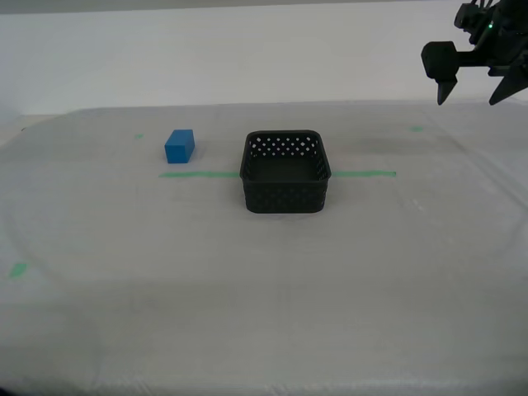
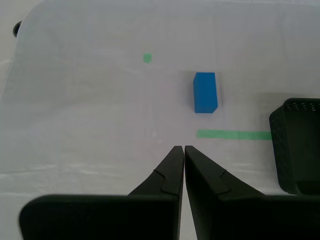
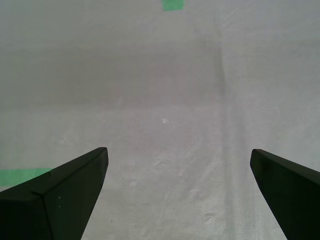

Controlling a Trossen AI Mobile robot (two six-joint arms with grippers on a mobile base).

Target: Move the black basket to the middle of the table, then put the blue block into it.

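Green tape line (image 1: 198, 174) runs across the surface. Small green marks: two (image 1: 139, 136) behind the line, one (image 1: 17, 270) near the exterior view's left edge. White wall (image 1: 247, 49) behind.

One black basket (image 1: 285, 172), one blue block (image 1: 179, 146)

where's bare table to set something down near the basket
Bare table spans the whole near side in front of the black basket, plus the stretch toward the exterior view's right. It is tighter between the basket and the blue block.
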